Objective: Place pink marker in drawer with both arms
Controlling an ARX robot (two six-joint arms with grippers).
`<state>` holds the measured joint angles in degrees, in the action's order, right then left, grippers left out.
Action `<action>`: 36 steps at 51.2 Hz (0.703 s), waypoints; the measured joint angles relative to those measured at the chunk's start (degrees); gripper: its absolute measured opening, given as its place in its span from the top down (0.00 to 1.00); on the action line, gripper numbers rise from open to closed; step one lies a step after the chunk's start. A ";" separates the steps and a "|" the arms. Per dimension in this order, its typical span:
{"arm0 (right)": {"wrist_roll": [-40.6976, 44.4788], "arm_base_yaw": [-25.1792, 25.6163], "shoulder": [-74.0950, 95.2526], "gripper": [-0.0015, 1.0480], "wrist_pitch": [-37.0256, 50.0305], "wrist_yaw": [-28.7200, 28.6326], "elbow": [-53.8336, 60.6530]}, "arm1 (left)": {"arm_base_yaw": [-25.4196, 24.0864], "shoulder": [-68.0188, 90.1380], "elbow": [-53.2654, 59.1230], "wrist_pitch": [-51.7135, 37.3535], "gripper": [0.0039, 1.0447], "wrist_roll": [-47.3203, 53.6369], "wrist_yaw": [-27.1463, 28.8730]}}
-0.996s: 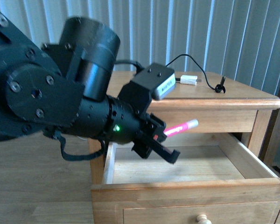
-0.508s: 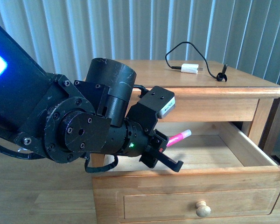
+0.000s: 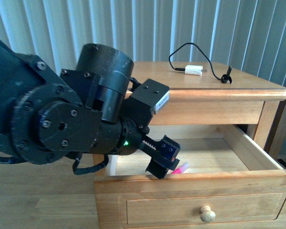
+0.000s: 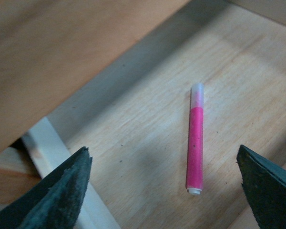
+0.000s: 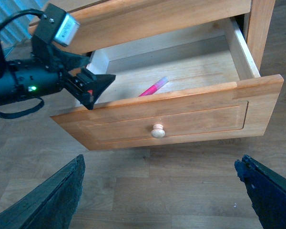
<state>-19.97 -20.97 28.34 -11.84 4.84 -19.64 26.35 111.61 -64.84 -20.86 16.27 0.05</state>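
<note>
**Lying Free Between Wide Jaws**

Found the pink marker (image 4: 195, 143) flat on the pale wood floor of the drawer (image 3: 229, 177), close behind the front panel, with its pale end turned away from that panel. Found the drawer itself pulled well out.

Saw the left gripper (image 3: 164, 160) spread wide above the marker and holding nothing. Made out both dark fingers (image 4: 62, 191) at the edges of the left wrist view, with the marker between them and touching neither. Placed that gripper, from the front view, just over the drawer's front rim toward its left end. Could not tell whether the lower finger brushed the wood. Noted a small green light on the bulky black left arm (image 3: 62, 129) behind it.

Saw the right gripper (image 5: 159, 162) spread just as wide and just as bare. Placed it well out in front of the drawer, over the wood-look floor, facing the recessed front panel and its round knob (image 5: 157, 130). Touched nothing there.

Noted a white charger plug (image 3: 193, 70) with its black cable (image 3: 181, 49) on the nightstand top (image 3: 257, 90), well apart from both grippers.
</note>
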 joint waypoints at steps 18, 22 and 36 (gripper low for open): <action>0.00 0.00 -0.02 0.08 0.00 0.00 0.00 | -5.68 -32.57 20.37 -1.88 0.05 -9.92 8.61; 0.00 0.00 -0.02 0.08 0.00 0.00 0.00 | -7.58 -39.93 24.15 -0.09 0.05 -12.33 9.03; 0.00 0.00 -0.02 0.08 0.00 0.00 0.00 | -13.14 -73.85 41.24 16.68 0.05 -22.29 11.41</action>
<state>-19.97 -20.97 28.32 -11.84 4.84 -19.64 13.21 37.76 -23.59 -4.19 -6.02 11.46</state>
